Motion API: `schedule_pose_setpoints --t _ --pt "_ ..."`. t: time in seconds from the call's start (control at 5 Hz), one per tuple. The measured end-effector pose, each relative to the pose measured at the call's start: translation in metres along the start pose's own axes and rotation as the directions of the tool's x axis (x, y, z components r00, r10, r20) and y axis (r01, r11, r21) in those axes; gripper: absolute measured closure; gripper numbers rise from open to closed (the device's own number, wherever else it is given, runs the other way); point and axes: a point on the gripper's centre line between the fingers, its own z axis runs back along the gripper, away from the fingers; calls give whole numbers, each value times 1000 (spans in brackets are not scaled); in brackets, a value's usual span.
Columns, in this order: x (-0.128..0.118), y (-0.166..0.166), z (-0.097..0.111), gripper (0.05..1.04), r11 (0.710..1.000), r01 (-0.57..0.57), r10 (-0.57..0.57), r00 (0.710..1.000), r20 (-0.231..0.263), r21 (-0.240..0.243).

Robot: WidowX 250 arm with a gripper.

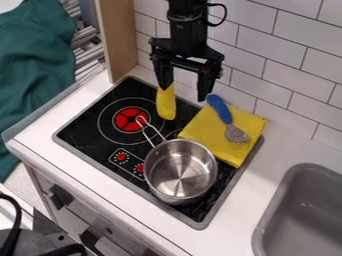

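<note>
- Here's the claw [185,94], wide open over the stovetop [80,125];
- a long yellow object [166,104] lies right by one fingertip;
- blue-handled utensil [223,111] on yellow cloth [205,126];
- steel pot [181,167] on the stovetop

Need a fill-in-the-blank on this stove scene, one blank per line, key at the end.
The gripper, fingers apart, is nearest a long object coloured ____.
The utensil on the folded cloth has a ____ handle.
The steel pot's handle points toward a burner with a ____ centre.
The grey basin at lower right is a ____.

Missing words: yellow; blue; red; sink
</note>
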Motion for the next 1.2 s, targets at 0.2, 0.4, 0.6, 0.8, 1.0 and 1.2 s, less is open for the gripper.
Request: schedule_pose_setpoints --t 0.2,0.4,0.6,0.8,1.0,1.2 --pt "-6 -1 -14 77 1000 -3 3 999 -47 -4" --pt "-5 -12 -20 77 1000 16 -16 998 -64 -11" --pt "3 -28 -26 77 999 31 -32 997 -70 -16" --pt "9 -51 -35 77 997 69 -71 994 -80 -19" --pt "24 -73 -41 77 1000 8 -7 999 -50 18" --pt "34 -79 -53 77 995 -98 99 994 -41 28"
